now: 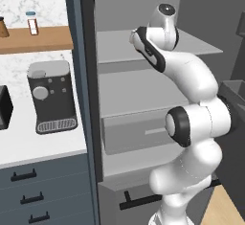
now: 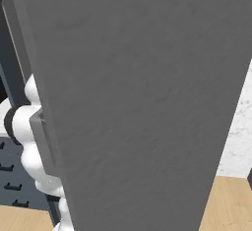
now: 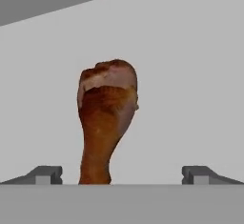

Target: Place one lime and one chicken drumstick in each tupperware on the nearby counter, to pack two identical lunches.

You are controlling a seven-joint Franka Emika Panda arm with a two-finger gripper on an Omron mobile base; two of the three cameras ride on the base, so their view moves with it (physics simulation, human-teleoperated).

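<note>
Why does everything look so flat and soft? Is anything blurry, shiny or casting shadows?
Hand view: the chicken drumstick looks soft-edged on a plain grey surface, with no clear shadow or glare. Right base view: a faintly mottled grey door panel blocks the scene. Left base view: even light, mild shading on the arm.

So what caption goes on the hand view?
Open hand reaching toward a chicken drumstick on a grey shelf.

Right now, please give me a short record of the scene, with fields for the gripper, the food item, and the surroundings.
gripper: open, fingertips wide apart, holding nothing
chicken drumstick: brown, lying on a pale grey surface, between the fingertips, touching neither
arm: reaching into the open fridge, over its grey shelves
fridge door: open, in front of the right base camera
counter: white, left of the fridge
on counter: coffee machine
</note>
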